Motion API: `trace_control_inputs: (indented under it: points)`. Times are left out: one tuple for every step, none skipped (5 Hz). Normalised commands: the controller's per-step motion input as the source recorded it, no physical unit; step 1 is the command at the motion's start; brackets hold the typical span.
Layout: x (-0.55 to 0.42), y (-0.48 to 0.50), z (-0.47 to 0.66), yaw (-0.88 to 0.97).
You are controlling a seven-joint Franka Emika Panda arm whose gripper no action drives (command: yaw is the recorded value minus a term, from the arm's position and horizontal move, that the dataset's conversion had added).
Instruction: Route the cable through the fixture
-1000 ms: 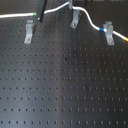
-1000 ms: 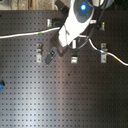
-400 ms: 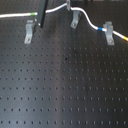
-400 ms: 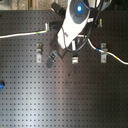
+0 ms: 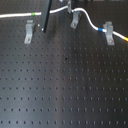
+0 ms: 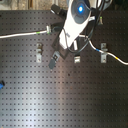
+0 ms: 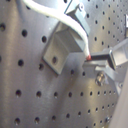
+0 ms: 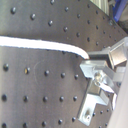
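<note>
The white cable point(image 5: 92, 24) comes in from the first exterior view's left, shows a green band point(image 5: 32, 14), passes behind my arm, then crosses the middle clip point(image 5: 75, 20) and runs by the right clip point(image 5: 107, 33) with its blue band point(image 5: 104, 30). The left clip point(image 5: 30, 31) has no cable in it. In the second exterior view my gripper point(image 6: 54, 60) hangs between the left clip point(image 6: 39, 50) and the middle clip point(image 6: 77, 57). In both wrist views the cable point(image 7: 70, 22) point(image 8: 45, 46) ends at my fingers point(image 7: 111, 56), which look shut on it.
Everything sits on a black perforated board point(image 5: 65, 90). A small blue object point(image 6: 1, 84) lies at the second exterior view's left edge. A yellow band point(image 5: 118, 35) marks the cable past the right clip.
My arm has shifted slightly to the right in the first exterior view, carrying the cable along. The clips have not moved.
</note>
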Motion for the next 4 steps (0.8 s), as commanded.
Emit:
trace_control_inputs:
  points:
    - [0.031,-0.016,0.15,0.76]
    - [0.003,0.002,0.12,0.99]
    - [-0.01,-0.01,0.12,1.0]
    - [-0.069,-0.05,0.12,0.77]
